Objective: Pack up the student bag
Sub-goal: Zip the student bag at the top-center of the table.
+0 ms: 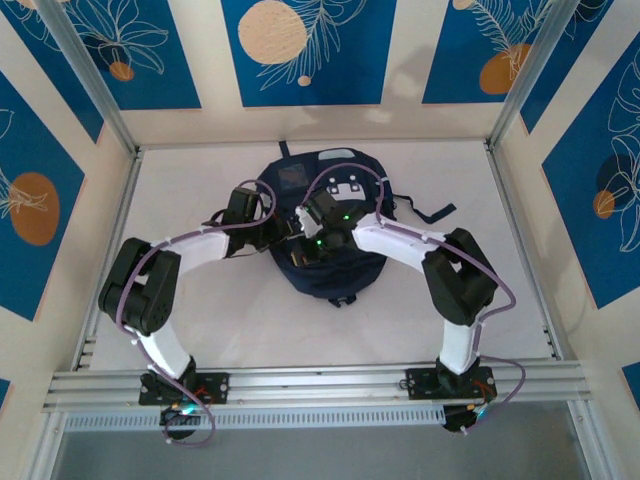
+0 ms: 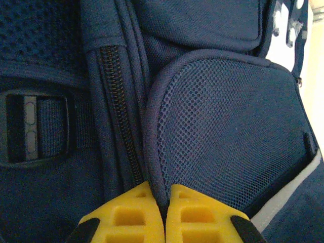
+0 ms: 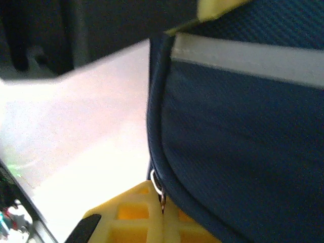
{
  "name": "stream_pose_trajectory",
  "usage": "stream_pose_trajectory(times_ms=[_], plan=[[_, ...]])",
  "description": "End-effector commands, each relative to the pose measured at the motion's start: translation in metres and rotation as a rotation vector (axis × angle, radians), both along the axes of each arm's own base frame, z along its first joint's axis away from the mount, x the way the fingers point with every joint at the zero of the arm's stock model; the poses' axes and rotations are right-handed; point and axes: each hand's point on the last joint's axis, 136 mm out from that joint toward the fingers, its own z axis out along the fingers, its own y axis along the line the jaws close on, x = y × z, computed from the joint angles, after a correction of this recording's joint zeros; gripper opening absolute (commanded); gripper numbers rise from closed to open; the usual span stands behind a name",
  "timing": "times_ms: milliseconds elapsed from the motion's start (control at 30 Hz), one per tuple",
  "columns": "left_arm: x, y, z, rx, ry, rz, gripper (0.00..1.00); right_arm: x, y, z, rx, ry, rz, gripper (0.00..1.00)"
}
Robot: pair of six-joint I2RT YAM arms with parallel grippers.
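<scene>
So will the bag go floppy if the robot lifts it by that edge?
Probably floppy: the bag is soft cloth and mesh, so it would likely sag below the left gripper. Lying flat, it shouldn't roll; pushed, it may bunch.

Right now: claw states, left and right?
Left claw: closed, pinching the mesh pocket's piped edge on the student bag.
Right claw: closed on a zipper pull.

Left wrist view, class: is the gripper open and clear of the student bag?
No, the left gripper is shut, its yellow fingers pinching the student bag at the edge of its mesh pocket.
</scene>
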Motion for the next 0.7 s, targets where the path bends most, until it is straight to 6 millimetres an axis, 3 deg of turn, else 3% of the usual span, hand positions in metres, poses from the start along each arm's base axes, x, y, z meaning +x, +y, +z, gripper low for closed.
stream_pose_trajectory(times_ms=[0, 133, 300, 400, 433, 500, 600, 667], plan=[[0.010, 0.010, 0.008, 0.023, -0.041, -0.047, 0.00, -0.039, -0.066, -0.011, -0.254, 0.042, 0.035, 0.00], [0.019, 0.021, 0.012, 0.059, -0.059, -0.041, 0.00, -0.028, -0.125, -0.015, -0.432, 0.006, -0.060, 0.00], [0.034, 0.025, 0.020, 0.075, -0.079, -0.045, 0.00, 0.013, -0.191, -0.012, -0.648, -0.063, -0.248, 0.00], [0.046, 0.031, 0.026, 0.105, -0.100, -0.036, 0.00, 0.037, -0.218, -0.004, -0.828, -0.139, -0.339, 0.00], [0.049, 0.032, 0.029, 0.107, -0.107, -0.033, 0.00, 0.042, -0.217, -0.004, -0.855, -0.138, -0.342, 0.00], [0.052, 0.032, 0.036, 0.101, -0.117, -0.026, 0.01, 0.051, -0.192, -0.005, -0.846, -0.153, -0.296, 0.00], [0.049, 0.034, 0.043, 0.099, -0.119, -0.013, 0.29, 0.055, -0.140, -0.010, -0.749, -0.180, -0.202, 0.00], [0.041, 0.039, 0.046, 0.107, -0.113, -0.002, 0.54, 0.057, -0.106, -0.009, -0.650, -0.174, -0.177, 0.00]])
